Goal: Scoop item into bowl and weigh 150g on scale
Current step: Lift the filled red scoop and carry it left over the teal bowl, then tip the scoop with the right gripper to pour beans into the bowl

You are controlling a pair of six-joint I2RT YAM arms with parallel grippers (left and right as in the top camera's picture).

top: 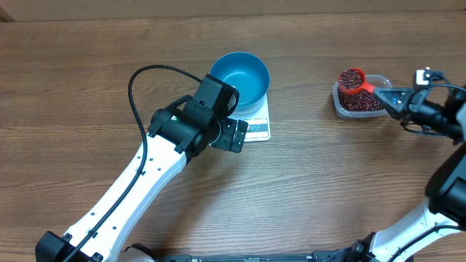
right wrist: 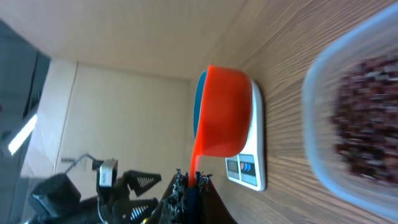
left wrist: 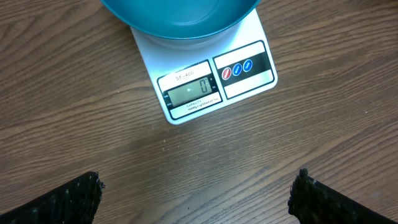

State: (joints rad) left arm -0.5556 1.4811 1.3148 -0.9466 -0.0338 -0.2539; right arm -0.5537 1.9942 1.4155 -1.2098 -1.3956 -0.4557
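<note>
The right pincer (top: 381, 92) is clamped narrow on the handle of the red scoop (top: 353, 80). The handle runs from the pincer toward 10 o'clock in the overhead view, so the cup leads and the grip trails. The cup is heaped with beans (top: 361, 101) and sits over the 10 o'clock corner of the clear tub (top: 338, 106), which holds the rest of them. The cup is well clear of the tub's rim.

From the scoop, the blue bowl (top: 240, 76) lies at 9 o'clock, well apart across bare table (top: 313, 189). I judge the coming move to be a level carry that way, with the cup kept flat so nothing spills before it reaches the bowl's rim. The scoop's long axis already points roughly at the bowl, so little turning should be needed.

The bowl looks empty and stands on the white scale (top: 259, 130), whose display shows zero in the left wrist view.

The left pincer (top: 234, 136) hangs wide and empty just at the scale's 7 o'clock corner. It is nearer the bowl, but the right arm has the load.
</note>
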